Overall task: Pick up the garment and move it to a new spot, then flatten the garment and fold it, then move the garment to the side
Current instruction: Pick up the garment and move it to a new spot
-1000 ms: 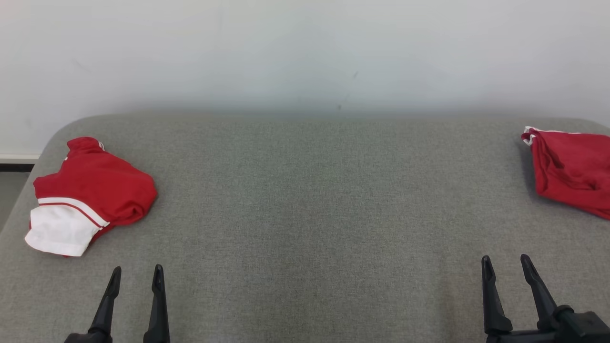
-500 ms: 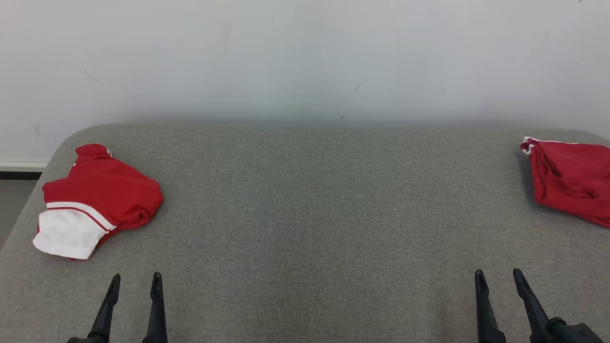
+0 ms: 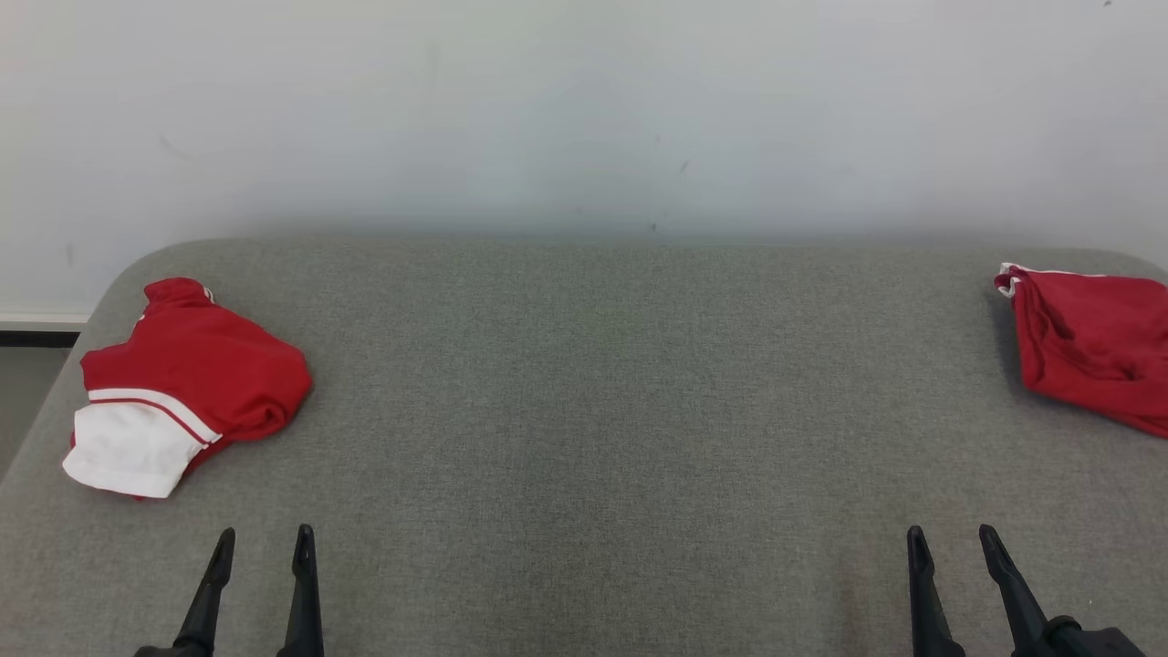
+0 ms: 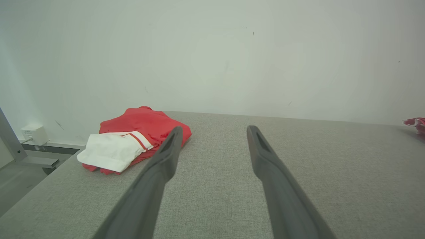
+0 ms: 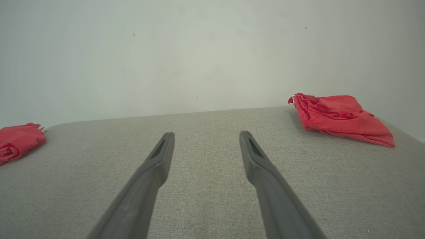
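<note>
Between edge-laid garments (image 3: 196,365) (image 3: 1095,351), wide grey table (image 3: 602,392)

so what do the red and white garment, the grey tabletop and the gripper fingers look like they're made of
Red and white garment: thin, smooth fabric, probably synthetic sportswear; it bunches in soft folds.
Grey tabletop: covered in matte woven cloth; a fine heathered weave shows.
Gripper fingers: dark, matte, likely moulded plastic or rubber; cannot tell which.

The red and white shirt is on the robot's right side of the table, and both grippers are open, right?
No. The red and white shirt lies on the robot's left side of the table, as the head view shows. The left gripper and right gripper are open.
</note>
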Robot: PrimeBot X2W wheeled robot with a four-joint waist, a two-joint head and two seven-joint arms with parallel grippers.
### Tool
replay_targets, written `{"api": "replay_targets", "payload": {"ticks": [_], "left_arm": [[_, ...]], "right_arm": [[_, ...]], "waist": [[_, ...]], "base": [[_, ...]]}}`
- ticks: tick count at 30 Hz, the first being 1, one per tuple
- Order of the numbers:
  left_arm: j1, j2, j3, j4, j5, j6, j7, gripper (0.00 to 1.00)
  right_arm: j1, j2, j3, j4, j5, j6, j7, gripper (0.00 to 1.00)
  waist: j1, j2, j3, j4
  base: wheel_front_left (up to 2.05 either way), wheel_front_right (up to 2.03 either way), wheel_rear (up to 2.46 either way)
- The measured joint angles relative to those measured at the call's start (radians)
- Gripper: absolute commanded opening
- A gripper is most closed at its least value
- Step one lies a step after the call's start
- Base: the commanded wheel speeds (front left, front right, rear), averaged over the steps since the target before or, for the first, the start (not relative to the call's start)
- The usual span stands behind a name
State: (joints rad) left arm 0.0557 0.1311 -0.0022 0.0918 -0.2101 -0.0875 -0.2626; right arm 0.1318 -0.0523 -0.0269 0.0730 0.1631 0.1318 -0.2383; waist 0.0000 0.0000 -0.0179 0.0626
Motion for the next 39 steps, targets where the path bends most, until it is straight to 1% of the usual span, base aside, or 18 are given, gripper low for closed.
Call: {"api": "replay_targets", "payload": {"ticks": [9, 16, 24, 37, 39], "left_arm": [[-0.004, 0.007, -0.007, 0.010, 0.000, 0.000, 0.000, 1.00], [-0.006, 0.010, -0.019, 0.004, -0.001, 0.009, 0.008, 1.00], [-0.004, 0.024, -0.015, -0.008, -0.003, 0.019, 0.023, 1.00], [-0.001, 0.040, -0.013, -0.001, -0.017, 0.027, 0.030, 1.00], [0.000, 0.041, -0.007, -0.002, -0.021, 0.035, 0.029, 1.00]], "right_arm": [[0.003, 0.001, 0.000, 0.007, 0.012, 0.000, -0.005, 1.00], [0.012, 0.001, 0.010, 0.021, 0.031, 0.000, -0.009, 1.00], [0.012, 0.001, 0.021, 0.043, 0.047, 0.000, -0.017, 1.00], [0.005, 0.002, 0.031, 0.067, 0.056, 0.000, -0.021, 1.00], [0.000, 0.001, 0.036, 0.069, 0.057, 0.000, -0.022, 1.00]], "waist": [[0.0000, 0.0000, -0.004, 0.020], [0.0000, 0.0000, -0.004, 0.075], [0.0000, 0.0000, -0.002, 0.178], [0.0000, 0.0000, 0.005, 0.381], [0.0000, 0.0000, 0.006, 0.409]], "base": [[0.00, 0.00, 0.00], [0.00, 0.00, 0.00], [0.00, 0.00, 0.00], [0.00, 0.00, 0.00], [0.00, 0.00, 0.00]]}}
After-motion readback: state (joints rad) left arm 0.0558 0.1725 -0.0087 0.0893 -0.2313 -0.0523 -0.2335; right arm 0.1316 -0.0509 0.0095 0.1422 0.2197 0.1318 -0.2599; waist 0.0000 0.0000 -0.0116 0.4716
